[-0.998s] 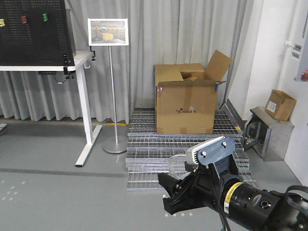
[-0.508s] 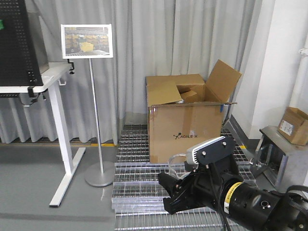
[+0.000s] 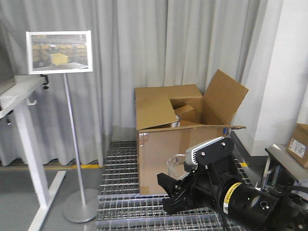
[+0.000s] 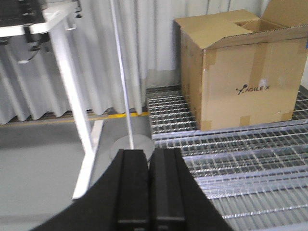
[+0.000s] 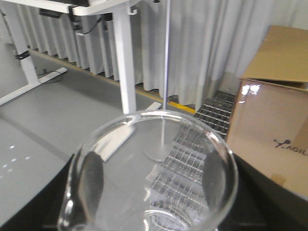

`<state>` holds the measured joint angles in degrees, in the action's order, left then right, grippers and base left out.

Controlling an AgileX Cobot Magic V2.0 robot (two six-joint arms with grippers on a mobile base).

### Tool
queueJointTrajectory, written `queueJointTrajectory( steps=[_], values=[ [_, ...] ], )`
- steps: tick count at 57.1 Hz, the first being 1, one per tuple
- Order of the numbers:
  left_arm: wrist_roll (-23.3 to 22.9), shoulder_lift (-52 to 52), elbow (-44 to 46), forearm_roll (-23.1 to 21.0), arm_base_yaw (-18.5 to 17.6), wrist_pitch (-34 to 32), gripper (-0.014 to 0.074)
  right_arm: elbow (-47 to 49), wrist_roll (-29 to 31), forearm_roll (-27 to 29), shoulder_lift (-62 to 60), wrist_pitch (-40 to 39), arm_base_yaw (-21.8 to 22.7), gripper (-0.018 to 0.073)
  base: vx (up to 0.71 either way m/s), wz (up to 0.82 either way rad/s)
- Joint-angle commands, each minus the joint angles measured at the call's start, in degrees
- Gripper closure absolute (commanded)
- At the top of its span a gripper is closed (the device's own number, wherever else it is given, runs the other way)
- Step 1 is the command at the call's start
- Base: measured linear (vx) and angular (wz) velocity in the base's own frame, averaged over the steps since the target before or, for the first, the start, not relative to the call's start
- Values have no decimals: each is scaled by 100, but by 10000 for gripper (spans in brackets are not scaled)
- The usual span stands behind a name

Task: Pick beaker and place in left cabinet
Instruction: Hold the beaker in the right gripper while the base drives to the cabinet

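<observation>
Right gripper [image 3: 169, 192]: clamped on beaker [image 5: 154, 159], rim towards camera.
Left gripper [image 4: 149, 158]: fingers pressed together, empty.
Ahead: box [image 3: 180, 144] on grating [image 4: 231, 159]; floor [image 4: 38, 163] to the left.

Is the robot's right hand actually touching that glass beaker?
Touching. In the right wrist view, dark fingers of the right hand press against both sides of the beaker, holding it up.

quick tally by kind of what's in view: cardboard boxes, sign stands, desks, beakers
cardboard boxes: 2 (large open box, small box)
sign stand: 1
white desk: 1
beaker: 1
total: 5
</observation>
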<state>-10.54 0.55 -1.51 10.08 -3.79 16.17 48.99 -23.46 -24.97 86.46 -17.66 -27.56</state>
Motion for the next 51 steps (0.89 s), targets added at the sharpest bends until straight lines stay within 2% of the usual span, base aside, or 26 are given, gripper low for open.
queueJointTrajectory(
  steps=[1, 20, 51],
  values=[
    [-20, 101, 54, -11, -42, -478, 593, 167, -3, 28, -207, -447, 23, 365, 44, -22],
    [-20, 101, 54, -11, -42, -478, 593, 167, -3, 28, -207, -441, 23, 365, 35, -46],
    [-20, 101, 54, -11, -42, -478, 593, 167, -3, 28, -207, -443, 23, 365, 19, -83]
  ],
)
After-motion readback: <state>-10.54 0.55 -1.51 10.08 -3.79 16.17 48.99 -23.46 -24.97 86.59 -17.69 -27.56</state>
